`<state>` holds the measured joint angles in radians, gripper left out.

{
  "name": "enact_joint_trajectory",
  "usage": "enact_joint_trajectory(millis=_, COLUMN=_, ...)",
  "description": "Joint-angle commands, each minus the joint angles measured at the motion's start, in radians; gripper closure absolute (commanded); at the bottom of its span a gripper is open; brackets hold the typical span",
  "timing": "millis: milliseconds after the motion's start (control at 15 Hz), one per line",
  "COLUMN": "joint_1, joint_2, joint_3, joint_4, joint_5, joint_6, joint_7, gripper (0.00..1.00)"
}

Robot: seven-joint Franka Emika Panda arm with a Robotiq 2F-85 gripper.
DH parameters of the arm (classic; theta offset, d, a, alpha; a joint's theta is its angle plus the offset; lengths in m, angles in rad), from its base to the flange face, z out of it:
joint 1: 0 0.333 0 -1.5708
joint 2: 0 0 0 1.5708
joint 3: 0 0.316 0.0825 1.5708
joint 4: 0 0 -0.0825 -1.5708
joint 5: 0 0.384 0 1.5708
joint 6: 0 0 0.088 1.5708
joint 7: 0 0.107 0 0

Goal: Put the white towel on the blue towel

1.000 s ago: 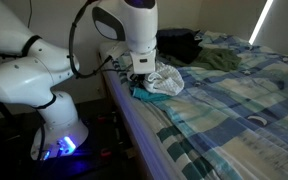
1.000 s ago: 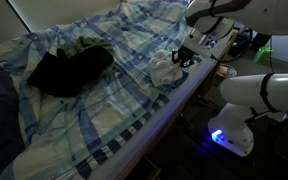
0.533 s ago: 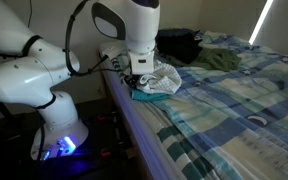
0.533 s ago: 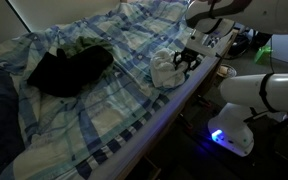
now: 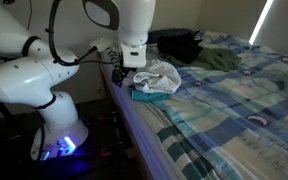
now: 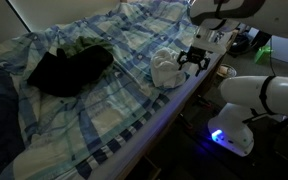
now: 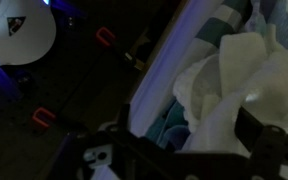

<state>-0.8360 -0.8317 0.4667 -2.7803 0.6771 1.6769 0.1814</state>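
The white towel (image 5: 157,75) lies crumpled on the blue towel (image 5: 149,96) at the edge of the bed, seen in both exterior views. The white towel (image 6: 164,70) hides most of the blue one there. My gripper (image 5: 124,76) hangs just beside the pile, over the bed edge, open and holding nothing. Its spread fingers (image 6: 197,60) stand clear of the cloth. In the wrist view the white towel (image 7: 239,85) fills the right side with the blue towel (image 7: 169,125) peeking out under it, and my gripper (image 7: 174,150) is wide open above them.
A plaid bedsheet (image 5: 234,110) covers the bed. A dark pile of clothes (image 6: 69,65) and a green cloth (image 5: 219,60) lie further in. The robot base (image 5: 54,120) with a blue light stands on the floor by the bed edge (image 6: 174,105).
The gripper opened and let go of the white towel, then drew back from the pile toward the bed edge. The white towel stays on the blue towel.
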Motion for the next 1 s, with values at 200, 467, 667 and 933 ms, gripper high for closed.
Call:
enact_joint_trajectory(millis=200, joint_1=0.302, joint_2=-0.024, joint_3=-0.286, joint_4=0.025, joint_5=-0.224, joint_6=-0.001, joint_7=0.158, gripper=0.0)
enact_joint_trajectory(millis=467, joint_1=0.433, joint_2=-0.032, joint_3=-0.397, joint_4=0.039, joint_5=-0.278, joint_6=0.002, joint_7=0.211, gripper=0.0)
enact_joint_trajectory(millis=667, joint_1=0.483, joint_2=-0.023, joint_3=-0.427, joint_4=0.044, joint_5=-0.282, joint_6=0.018, joint_7=0.219, gripper=0.0)
enact_joint_trajectory(millis=933, joint_1=0.518, joint_2=-0.019, joint_3=-0.449, joint_4=0.042, joint_5=-0.269, joint_6=0.055, joint_7=0.205, gripper=0.0)
